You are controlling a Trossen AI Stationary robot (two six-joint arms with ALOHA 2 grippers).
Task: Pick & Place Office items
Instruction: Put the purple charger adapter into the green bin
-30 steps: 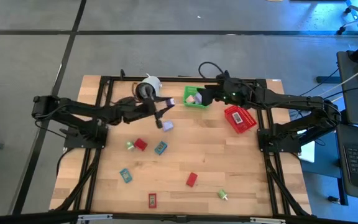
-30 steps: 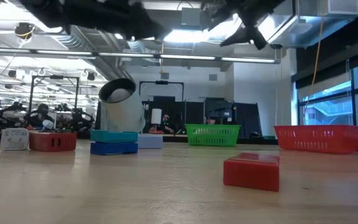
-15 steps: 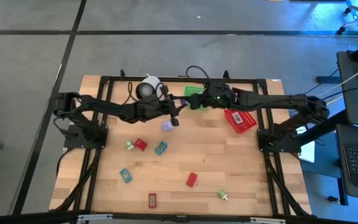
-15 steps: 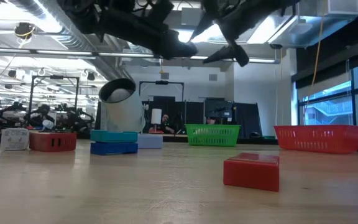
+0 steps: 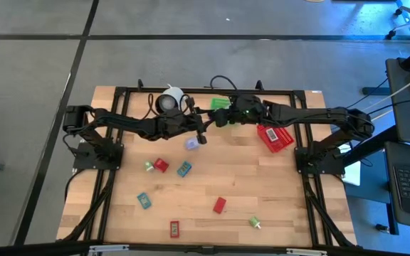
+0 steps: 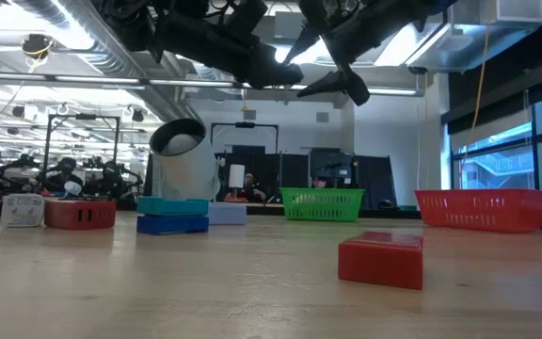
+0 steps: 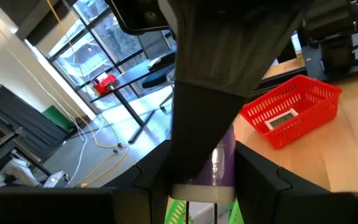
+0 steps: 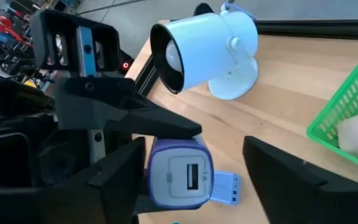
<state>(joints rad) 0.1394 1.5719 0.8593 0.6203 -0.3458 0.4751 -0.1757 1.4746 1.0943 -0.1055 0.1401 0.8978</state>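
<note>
1. You have both grippers meeting above the table's far middle: the left gripper (image 5: 201, 135) just left of the right gripper (image 5: 216, 119).
2. The lamp (image 5: 169, 101) stands a short way left of them.
3. One basket (image 5: 223, 104) sits behind the right gripper; another basket (image 5: 275, 136) lies to its right.
4. Small items (image 5: 184, 169) scatter nearer you.

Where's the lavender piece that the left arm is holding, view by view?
High view: lavender piece mostly hidden between the two claws, at centre.
Low view: not visible; only the arms show overhead.
Left wrist view: lavender piece clamped between the dark fingers.
Right wrist view: lavender piece at centre, the right claw open around it.
Shared landmark: the white lamp.
</note>
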